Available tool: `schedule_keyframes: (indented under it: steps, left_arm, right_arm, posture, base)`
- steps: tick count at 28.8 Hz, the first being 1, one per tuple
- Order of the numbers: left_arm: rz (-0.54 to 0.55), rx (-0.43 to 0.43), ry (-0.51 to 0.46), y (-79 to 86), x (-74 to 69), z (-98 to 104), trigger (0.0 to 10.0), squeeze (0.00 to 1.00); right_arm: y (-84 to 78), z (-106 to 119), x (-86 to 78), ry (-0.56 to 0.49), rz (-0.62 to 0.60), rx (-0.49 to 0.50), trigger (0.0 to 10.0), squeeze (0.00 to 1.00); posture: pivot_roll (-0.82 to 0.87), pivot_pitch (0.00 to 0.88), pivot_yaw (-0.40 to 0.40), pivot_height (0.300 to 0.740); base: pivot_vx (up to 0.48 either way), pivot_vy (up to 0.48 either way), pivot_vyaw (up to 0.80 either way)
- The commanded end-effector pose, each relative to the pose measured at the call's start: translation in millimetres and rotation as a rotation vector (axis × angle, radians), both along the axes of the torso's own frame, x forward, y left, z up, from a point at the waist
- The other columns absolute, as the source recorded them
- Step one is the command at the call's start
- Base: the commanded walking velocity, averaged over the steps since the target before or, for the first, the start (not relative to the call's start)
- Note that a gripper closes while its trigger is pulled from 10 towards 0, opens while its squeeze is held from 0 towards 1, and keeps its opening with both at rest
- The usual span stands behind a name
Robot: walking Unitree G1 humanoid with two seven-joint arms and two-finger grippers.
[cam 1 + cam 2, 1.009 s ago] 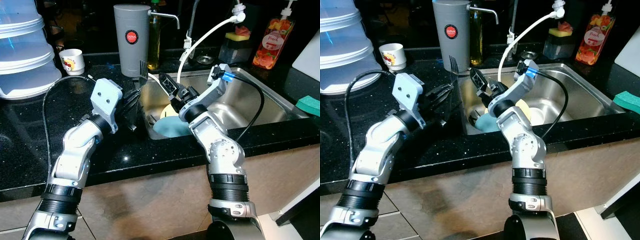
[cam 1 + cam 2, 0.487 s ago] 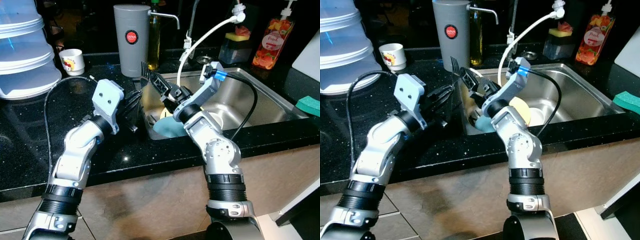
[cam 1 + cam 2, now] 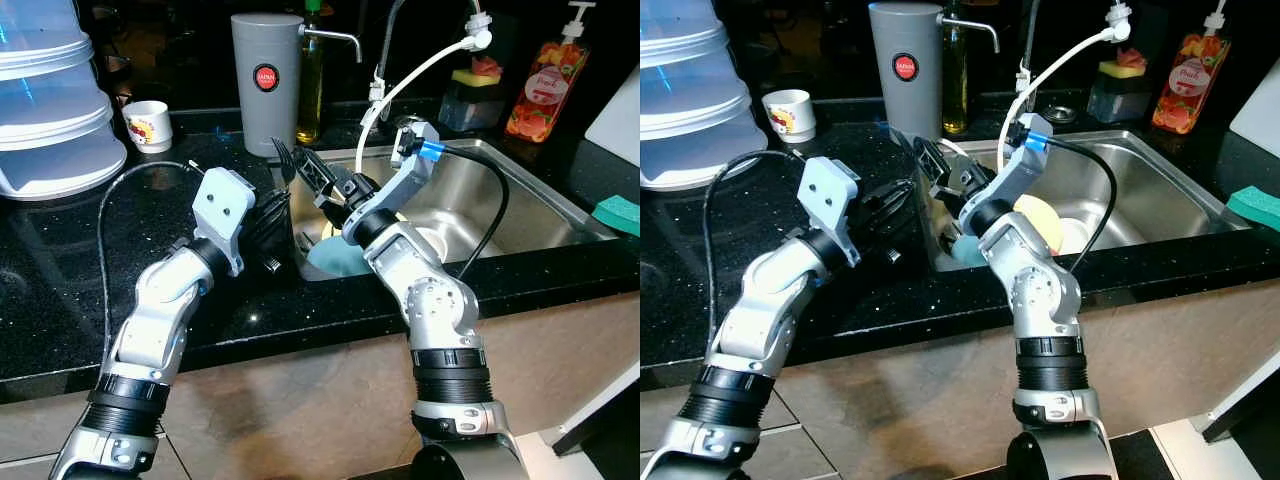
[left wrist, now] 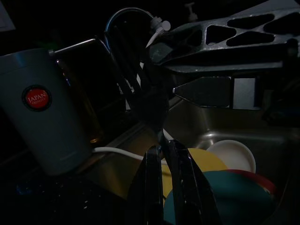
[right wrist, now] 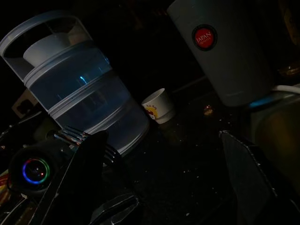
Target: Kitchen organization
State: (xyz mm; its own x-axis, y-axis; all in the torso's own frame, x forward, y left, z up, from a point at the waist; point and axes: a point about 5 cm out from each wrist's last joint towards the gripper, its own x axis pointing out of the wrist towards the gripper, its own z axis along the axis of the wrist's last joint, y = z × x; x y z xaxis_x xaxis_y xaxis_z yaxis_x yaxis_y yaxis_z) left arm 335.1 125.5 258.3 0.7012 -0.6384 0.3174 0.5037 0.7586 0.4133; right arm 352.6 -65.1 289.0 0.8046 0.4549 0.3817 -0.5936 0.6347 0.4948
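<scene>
Left hand (image 3: 268, 215), centre frame at the sink's (image 3: 520, 205) near-left rim, is pinched tight on a fork (image 4: 149, 101), tines up. Right hand (image 3: 312, 177) gapes open just beyond it. Looks like a handover; next, right fingers must close on the fork.

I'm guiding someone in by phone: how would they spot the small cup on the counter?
Start at the black counter left of the sink. Between the stacked clear containers and the tall grey canister stands the small white cup, the only one with a red-and-yellow print.
</scene>
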Motion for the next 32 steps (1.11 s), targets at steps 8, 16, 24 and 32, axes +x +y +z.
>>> schedule_keyframes:
  steps: [8, 16, 24, 32]
  left_arm:
    - [0.0, 0.01, 0.008, 6.6, 2.5, 2.2, 0.0, 0.0]
    - [-0.002, 0.014, 0.011, 6.8, 3.5, 2.5, 0.0, 0.0]
    - [-0.007, 0.021, 0.016, 7.0, 3.2, 2.0, 0.0, 0.0]
    - [-0.027, 0.026, 0.005, 3.7, 1.6, 3.9, 0.0, 0.0]
  right_arm:
    - [4.5, 9.0, -10.0, -0.101, 0.054, -0.021, 10.0, 0.0]
    - [2.0, 14.2, -10.6, -0.171, 0.001, -0.065, 10.0, 0.0]
    - [4.8, 19.5, -16.3, -0.299, -0.023, -0.199, 10.0, 0.0]
    - [7.1, 3.7, -11.1, -0.339, -0.112, -0.445, 10.0, 0.0]
  posture:
    - [0.04, 0.071, 0.012, 0.74]
    - [0.04, 0.069, 0.013, 0.74]
    - [0.04, 0.069, 0.014, 0.74]
    - [0.04, 0.069, 0.014, 0.74]
  base:
    - [0.0, 0.0, 0.0]
    - [0.0, 0.0, 0.0]
    - [0.0, 0.0, 0.0]
    - [0.0, 0.0, 0.0]
